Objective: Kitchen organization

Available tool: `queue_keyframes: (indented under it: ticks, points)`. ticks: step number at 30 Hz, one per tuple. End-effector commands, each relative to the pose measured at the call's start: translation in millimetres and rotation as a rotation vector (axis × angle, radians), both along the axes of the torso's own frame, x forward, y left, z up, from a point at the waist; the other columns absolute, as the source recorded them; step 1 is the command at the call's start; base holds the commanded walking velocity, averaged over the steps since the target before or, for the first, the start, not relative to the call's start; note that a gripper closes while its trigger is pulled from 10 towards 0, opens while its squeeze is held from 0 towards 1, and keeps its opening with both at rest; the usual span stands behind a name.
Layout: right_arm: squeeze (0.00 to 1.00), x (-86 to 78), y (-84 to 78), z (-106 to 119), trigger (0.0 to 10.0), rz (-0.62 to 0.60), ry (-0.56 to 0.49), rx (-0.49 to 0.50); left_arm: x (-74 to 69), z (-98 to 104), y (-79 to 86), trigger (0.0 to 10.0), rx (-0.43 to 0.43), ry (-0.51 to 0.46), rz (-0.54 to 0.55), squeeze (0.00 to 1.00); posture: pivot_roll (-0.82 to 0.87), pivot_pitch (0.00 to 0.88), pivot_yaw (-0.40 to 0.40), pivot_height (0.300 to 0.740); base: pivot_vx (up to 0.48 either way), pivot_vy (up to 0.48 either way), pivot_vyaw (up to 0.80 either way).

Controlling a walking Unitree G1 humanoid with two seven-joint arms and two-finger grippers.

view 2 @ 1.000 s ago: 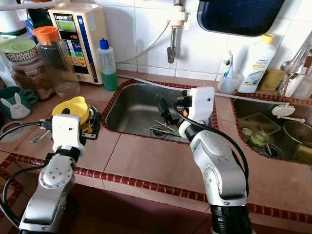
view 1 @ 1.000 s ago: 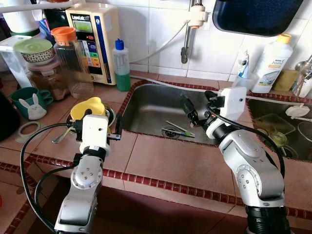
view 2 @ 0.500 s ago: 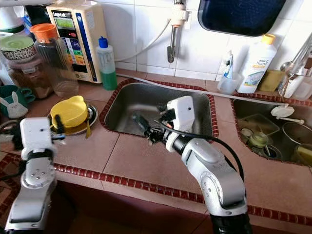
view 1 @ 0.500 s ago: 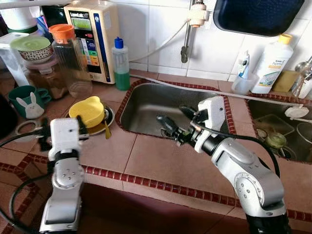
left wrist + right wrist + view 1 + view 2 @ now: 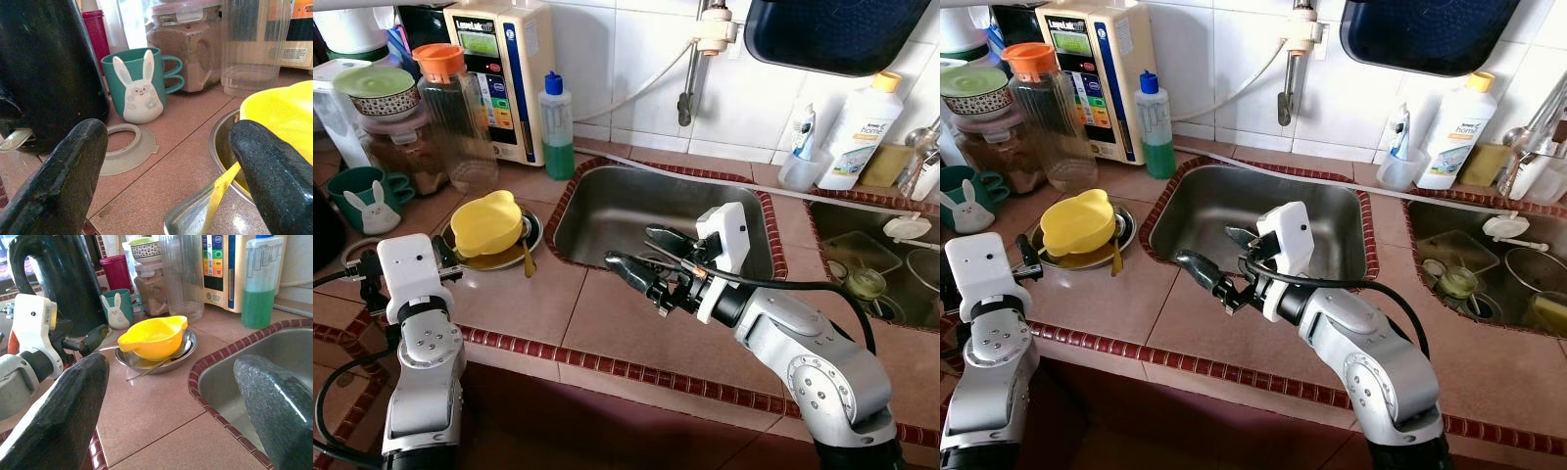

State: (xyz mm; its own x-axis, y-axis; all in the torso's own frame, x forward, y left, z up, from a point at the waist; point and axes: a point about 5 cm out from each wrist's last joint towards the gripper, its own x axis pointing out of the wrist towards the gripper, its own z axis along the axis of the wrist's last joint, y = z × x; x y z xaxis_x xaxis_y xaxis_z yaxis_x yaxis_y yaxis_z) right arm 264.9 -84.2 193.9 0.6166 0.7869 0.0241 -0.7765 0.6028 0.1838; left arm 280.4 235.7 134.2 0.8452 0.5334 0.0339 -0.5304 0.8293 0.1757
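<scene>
Beside sink (image 5: pixel 607 211) — yellow bowl (image 5: pixel 487 221), spoon (image 5: pixel 526 257)

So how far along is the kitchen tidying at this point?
Early. Nothing looks put away: the yellow bowl sits on the steel plate with a spoon, and utensils lie in the sink. Both the right gripper and left gripper have open, empty jaws. All sorting remains.

Partly hidden and cut off

The yellow bowl (image 5: pixel 486 222) covered most of the steel plate (image 5: pixel 530 245); the dark tray (image 5: pixel 842 34) ran past the top edge; the second sink's (image 5: pixel 832 230) contents were indistinct.
</scene>
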Motion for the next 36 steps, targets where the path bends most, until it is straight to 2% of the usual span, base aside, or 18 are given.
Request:
queue_keyframes:
  ticks: [1,5,7,8,15,21,22,23,24,25,29,30,35,36]
  points:
    - [0.00,-3.1,-0.9,4.5,10.0,0.009,-0.013,-0.007,2.2,-0.7,-0.2,10.0,-0.031,0.005,0.009,0.00,0.02,0.011,-0.027,0.740,0.000,0.000,0.00]
    - [0.00,-6.6,2.2,4.3,10.0,0.030,-0.015,0.001,6.5,-12.1,-8.6,10.0,-0.327,-0.017,-0.032,0.00,0.02,0.012,-0.019,0.740,0.000,0.000,0.00]
    - [0.00,-6.7,2.3,4.4,10.0,0.031,-0.017,0.000,6.4,-12.8,-11.2,10.0,-0.372,-0.032,-0.034,0.00,0.02,0.012,-0.019,0.740,0.000,0.000,0.00]
    - [0.00,-6.9,2.6,4.2,10.0,0.033,-0.019,-0.003,6.7,-12.1,-15.1,10.0,-0.422,-0.060,-0.054,0.00,0.02,0.012,-0.020,0.740,0.000,0.000,0.00]
    - [0.00,-8.8,4.2,3.2,10.0,0.049,-0.017,-0.009,9.2,-6.8,-22.0,10.0,-0.492,-0.107,-0.102,0.00,0.02,0.010,-0.018,0.740,0.000,0.000,0.00]
    - [0.00,-7.9,4.4,2.3,10.0,0.046,-0.021,-0.013,9.7,-5.1,-16.8,10.0,-0.475,-0.120,-0.081,0.00,0.02,0.003,-0.017,0.740,0.000,0.000,0.00]
    - [0.00,-7.8,4.2,2.0,10.0,0.046,-0.021,-0.013,9.4,-5.4,-14.4,3.8,-0.482,-0.124,-0.069,0.00,0.02,0.001,-0.017,0.740,0.000,0.000,0.00]
    - [0.00,-7.9,4.5,2.2,10.0,0.050,-0.022,-0.009,9.4,-5.6,-12.8,1.5,-0.487,-0.131,-0.064,0.00,0.02,0.000,-0.017,0.740,0.000,0.000,0.00]
    - [0.00,-8.0,4.6,2.2,10.0,0.051,-0.022,-0.008,9.4,-5.7,-12.4,1.5,-0.488,-0.132,-0.063,0.00,0.02,0.000,-0.017,0.740,0.000,0.000,0.00]
    - [0.00,-9.7,5.6,3.6,10.0,0.076,-0.015,0.015,9.3,-6.0,-12.4,0.0,-0.500,-0.132,-0.056,0.00,0.03,0.000,-0.017,0.740,0.000,0.000,0.00]
    - [0.00,-15.6,7.5,5.5,10.0,0.159,0.011,0.058,9.2,-5.8,-11.5,0.0,-0.495,-0.132,-0.053,0.00,0.03,0.000,-0.017,0.740,0.000,0.000,0.00]
    - [0.00,-18.8,7.9,3.9,10.0,0.198,0.024,0.048,9.1,-5.8,-11.5,1.3,-0.495,-0.133,-0.053,0.00,0.03,0.000,-0.018,0.740,0.000,0.000,0.00]
    - [0.00,-23.4,8.5,2.3,10.0,0.244,0.038,0.045,9.0,-5.8,-11.2,1.3,-0.495,-0.135,-0.051,0.00,0.03,0.000,-0.018,0.740,0.000,0.000,0.00]
    - [0.00,-23.4,8.5,2.2,10.0,0.242,0.038,0.045,9.1,-5.7,-11.2,3.5,-0.494,-0.136,-0.052,0.00,0.03,0.000,-0.018,0.740,0.000,0.000,0.00]
